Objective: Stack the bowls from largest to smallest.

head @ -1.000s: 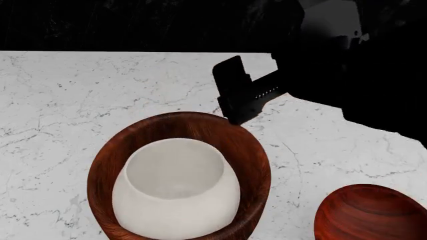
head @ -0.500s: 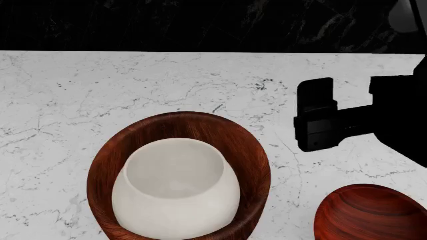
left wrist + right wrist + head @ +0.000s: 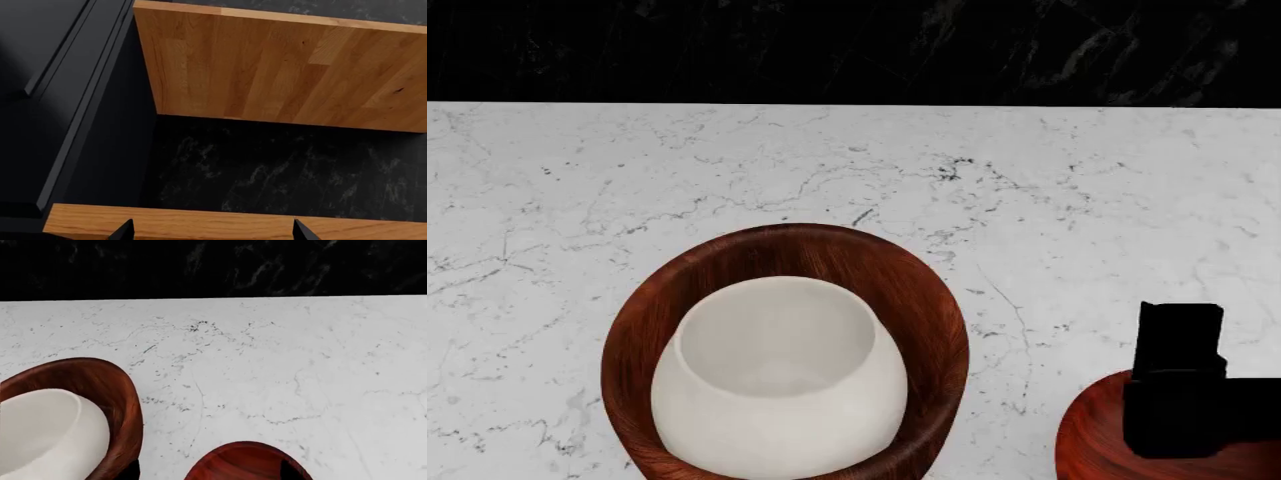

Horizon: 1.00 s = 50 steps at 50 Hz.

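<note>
The large dark-brown bowl (image 3: 928,310) stands on the white marble counter (image 3: 587,180) with the cream-white bowl (image 3: 781,385) sitting inside it. The small reddish bowl (image 3: 1092,440) sits apart at the near right, partly cut off by the frame edge. My right gripper (image 3: 1178,345) hovers over that small bowl. In the right wrist view the right gripper (image 3: 210,474) is open, one dark fingertip beside the large bowl (image 3: 110,400) and the other over the small bowl (image 3: 243,462); the cream-white bowl (image 3: 47,435) shows too. My left gripper (image 3: 212,235) is open, away from the bowls.
A black marbled wall (image 3: 854,50) runs along the counter's far edge. The left wrist view shows only wooden boards (image 3: 280,70) and dark cabinet panels (image 3: 67,100) over a black marbled surface.
My right gripper has swung from behind the large bowl's far rim to the right and nearer, ending above the small reddish bowl. The bowls have not moved.
</note>
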Tool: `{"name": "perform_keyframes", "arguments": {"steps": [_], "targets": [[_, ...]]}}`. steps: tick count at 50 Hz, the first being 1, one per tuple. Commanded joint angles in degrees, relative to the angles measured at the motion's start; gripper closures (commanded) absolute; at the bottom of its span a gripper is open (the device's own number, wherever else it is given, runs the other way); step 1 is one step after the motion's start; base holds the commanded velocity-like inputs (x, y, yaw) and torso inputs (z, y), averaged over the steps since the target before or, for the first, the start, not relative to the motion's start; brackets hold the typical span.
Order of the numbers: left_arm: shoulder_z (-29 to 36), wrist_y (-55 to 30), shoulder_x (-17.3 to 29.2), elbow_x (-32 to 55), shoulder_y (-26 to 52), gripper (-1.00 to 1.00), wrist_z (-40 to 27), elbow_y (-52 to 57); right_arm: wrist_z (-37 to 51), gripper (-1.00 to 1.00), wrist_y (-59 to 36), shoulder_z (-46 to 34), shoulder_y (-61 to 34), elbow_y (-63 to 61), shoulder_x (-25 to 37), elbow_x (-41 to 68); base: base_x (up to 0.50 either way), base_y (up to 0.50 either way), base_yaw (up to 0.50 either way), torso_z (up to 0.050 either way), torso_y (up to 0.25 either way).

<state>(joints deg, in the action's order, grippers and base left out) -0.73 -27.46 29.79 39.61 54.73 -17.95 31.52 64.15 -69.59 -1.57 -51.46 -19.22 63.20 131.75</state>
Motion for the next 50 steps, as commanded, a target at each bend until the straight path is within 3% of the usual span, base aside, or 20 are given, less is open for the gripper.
{"name": "perform_keyframes", "arguments": {"steps": [1, 18, 33, 50], "targets": [[-1.21, -0.55, -1.11, -0.31, -0.73, -1.00, 1.48, 0.77, 1.15, -1.00, 3.70, 13.12, 14.38, -6.14, 3.91, 3.46, 0.00, 0.00, 0.00, 0.000, 0.000], [-0.07, -1.00, -1.45, -0.03, 0.33, -1.00, 1.21, 0.93, 3.94, -1.00, -2.66, 32.67, 29.14, -4.95, 1.72, 4.66, 0.00, 0.00, 0.00, 0.000, 0.000], [0.60, -0.93, -1.57, -0.25, 0.44, -1.00, 1.00, 0.93, 6.14, -1.00, -7.73, 43.39, 35.97, -2.76, -0.23, 5.07, 0.00, 0.00, 0.00, 0.000, 0.000], [0.83, -0.89, -1.31, -0.09, 0.49, -1.00, 0.95, 1.06, -1.11, -1.00, -14.41, 42.17, 33.23, 0.71, -9.81, -8.15, 0.00, 0.00, 0.00, 0.000, 0.000]]}}
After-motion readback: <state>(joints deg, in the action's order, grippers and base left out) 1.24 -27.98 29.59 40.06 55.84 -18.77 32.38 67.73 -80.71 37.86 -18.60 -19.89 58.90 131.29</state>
